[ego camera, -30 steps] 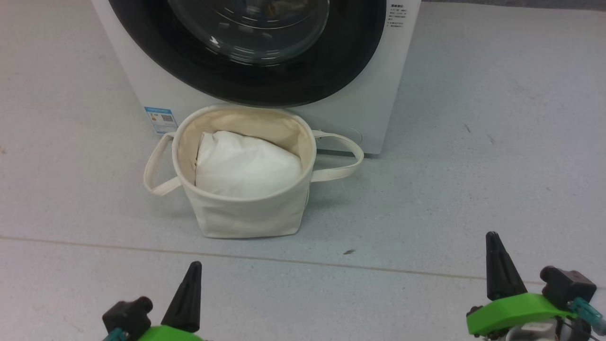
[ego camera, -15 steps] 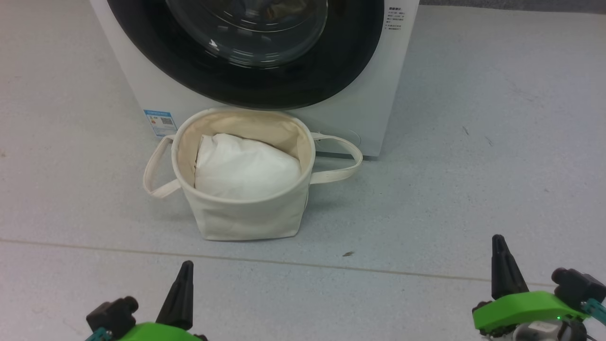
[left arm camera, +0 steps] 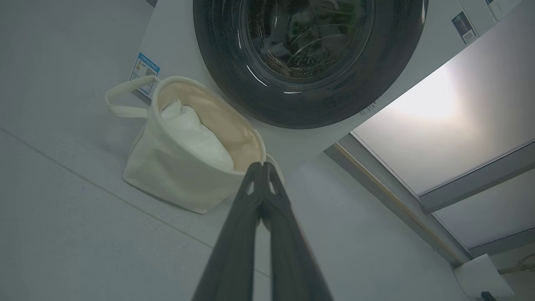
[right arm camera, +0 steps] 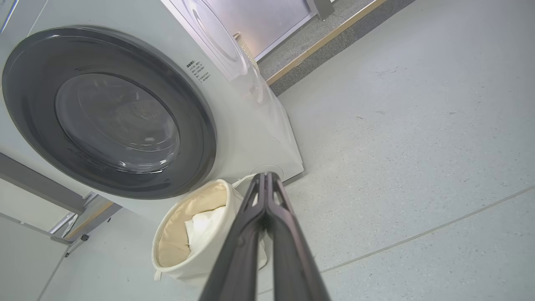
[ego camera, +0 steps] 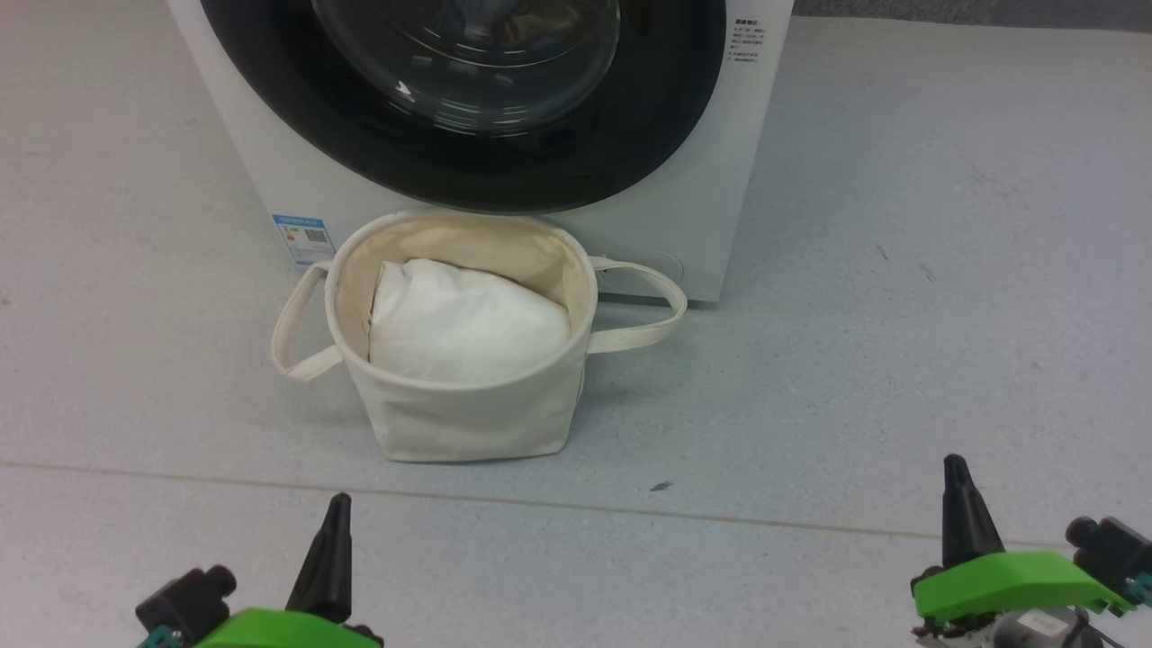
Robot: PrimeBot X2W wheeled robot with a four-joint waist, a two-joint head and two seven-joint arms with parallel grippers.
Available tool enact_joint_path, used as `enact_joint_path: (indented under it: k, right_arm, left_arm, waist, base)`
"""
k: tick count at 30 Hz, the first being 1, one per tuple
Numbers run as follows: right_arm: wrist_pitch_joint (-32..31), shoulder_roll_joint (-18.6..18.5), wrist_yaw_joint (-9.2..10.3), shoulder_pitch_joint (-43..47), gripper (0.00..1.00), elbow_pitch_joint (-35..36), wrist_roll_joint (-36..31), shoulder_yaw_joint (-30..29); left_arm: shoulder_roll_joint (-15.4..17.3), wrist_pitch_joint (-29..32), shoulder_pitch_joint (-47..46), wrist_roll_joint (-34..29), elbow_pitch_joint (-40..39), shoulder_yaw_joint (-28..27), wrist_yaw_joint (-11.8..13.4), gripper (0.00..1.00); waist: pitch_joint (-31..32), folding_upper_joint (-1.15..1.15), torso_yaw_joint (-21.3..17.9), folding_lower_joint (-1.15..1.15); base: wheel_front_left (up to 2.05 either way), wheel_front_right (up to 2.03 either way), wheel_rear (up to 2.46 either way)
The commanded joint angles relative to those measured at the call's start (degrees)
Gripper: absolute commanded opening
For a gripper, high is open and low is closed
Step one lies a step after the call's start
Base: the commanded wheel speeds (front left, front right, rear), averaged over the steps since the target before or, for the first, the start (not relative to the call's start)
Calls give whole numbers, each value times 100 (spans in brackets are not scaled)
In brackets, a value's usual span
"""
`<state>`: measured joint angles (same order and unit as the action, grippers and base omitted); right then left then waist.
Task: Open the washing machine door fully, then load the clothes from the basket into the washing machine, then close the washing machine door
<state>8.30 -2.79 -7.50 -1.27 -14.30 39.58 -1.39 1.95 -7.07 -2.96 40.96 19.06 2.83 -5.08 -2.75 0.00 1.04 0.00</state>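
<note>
The washing machine (ego camera: pixel 630 225) stands white and boxy at the top of the head view. Its door (ego camera: pixel 576 153), with a glossy black rim and bulging glass, lies flush against the front. The cream basket (ego camera: pixel 468 414) sits on the floor right before it, with a plain white bundle (ego camera: pixel 463 324) inside. The clothes are that bundle; dim brownish shapes show behind the glass. My left gripper (ego camera: pixel 337 504) is shut and empty at the lower left, well short of the basket. My right gripper (ego camera: pixel 956 468) is shut and empty at the lower right. The shut tips show again for the left gripper (left arm camera: pixel 262 165) and the right gripper (right arm camera: pixel 265 174).
Grey floor (ego camera: pixel 900 315) spreads around the machine, with a seam line (ego camera: pixel 630 508) between me and the basket. A metal-framed panel (left arm camera: pixel 439 125) runs along the wall beside the machine. A raised kerb (right arm camera: pixel 326 37) lies beyond it.
Both grippers have drifted outward in the head view, the right also sinking a little. The whole picture has shifted down a little. Basket and door stay put.
</note>
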Motion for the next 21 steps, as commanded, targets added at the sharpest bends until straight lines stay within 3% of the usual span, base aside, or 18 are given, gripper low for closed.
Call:
enact_joint_path:
  k: [1, 21]
  right_arm:
    - [-39, -105, 0, -275, 0, 162, 195, 2]
    - [-344, -124, 1, -322, 0, 133, 1481, -66]
  left_arm:
    - [34, 43, -250, 175, -212, -125, -28, 0]
    - [49, 363, -267, 1383, -282, -323, -80, 0]
  waist:
    - [5, 0, -2, 0]
    - [67, 0, -27, 0]
  base:
    - [0, 0, 0]
    - [0, 0, 0]
